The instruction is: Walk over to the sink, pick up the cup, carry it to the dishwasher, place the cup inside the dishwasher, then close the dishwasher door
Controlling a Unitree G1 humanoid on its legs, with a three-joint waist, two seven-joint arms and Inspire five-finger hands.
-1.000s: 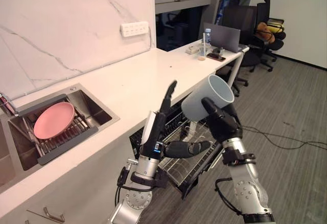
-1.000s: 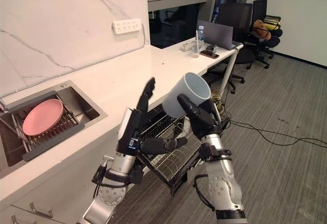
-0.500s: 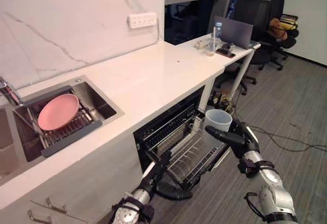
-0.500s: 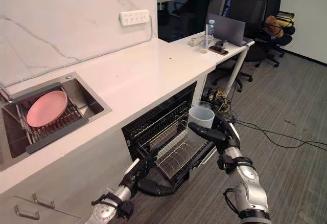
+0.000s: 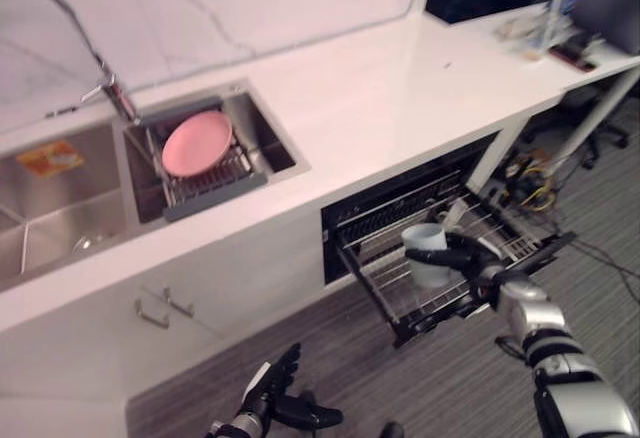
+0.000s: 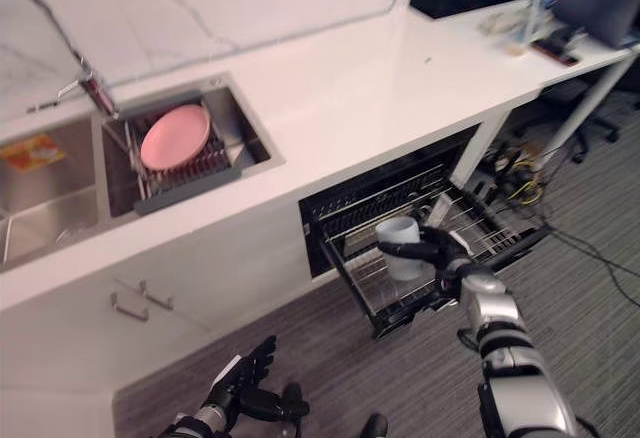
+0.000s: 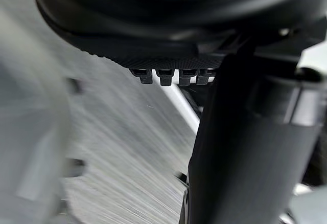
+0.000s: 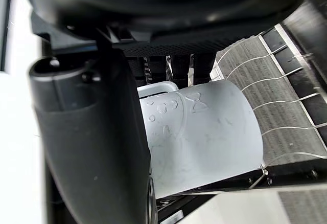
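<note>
Your right hand grips the upright cup, dishwasher rack below it. Your left hand hangs, fingers loosely spread.

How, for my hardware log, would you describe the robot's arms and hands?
The right hand and left hand are dark, almost black, with slender fingers and a thicker thumb. The right arm is silver-grey, built of rounded segments, with black at the wrist.

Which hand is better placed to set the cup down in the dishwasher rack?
The right hand: its fingers curl round the cup, held upright over the pulled-out rack. The left hand hangs open, low near the floor, away from the rack.
</note>
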